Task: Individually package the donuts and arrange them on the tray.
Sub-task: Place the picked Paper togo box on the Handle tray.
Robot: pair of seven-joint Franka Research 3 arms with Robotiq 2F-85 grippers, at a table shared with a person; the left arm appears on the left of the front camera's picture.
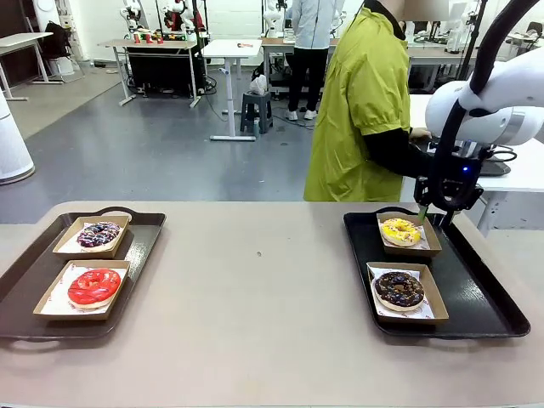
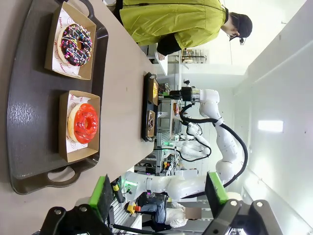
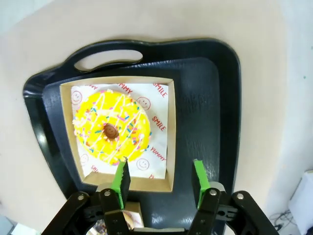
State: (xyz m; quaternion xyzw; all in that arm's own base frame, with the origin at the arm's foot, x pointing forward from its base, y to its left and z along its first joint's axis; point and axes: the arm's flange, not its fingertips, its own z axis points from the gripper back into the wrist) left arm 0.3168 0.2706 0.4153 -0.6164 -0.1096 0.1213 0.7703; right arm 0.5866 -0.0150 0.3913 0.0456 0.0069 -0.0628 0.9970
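Donuts all sit boxed on trays, so I read my right gripper, wide and empty above the yellow one, as releasing.

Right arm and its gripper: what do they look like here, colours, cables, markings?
The right arm is glossy white with rounded joint housings, and a thick black cable loops along it. Its wrist section is black with a small blue light. The right gripper is black metal with visible bolts; its two fingers carry bright green pads.
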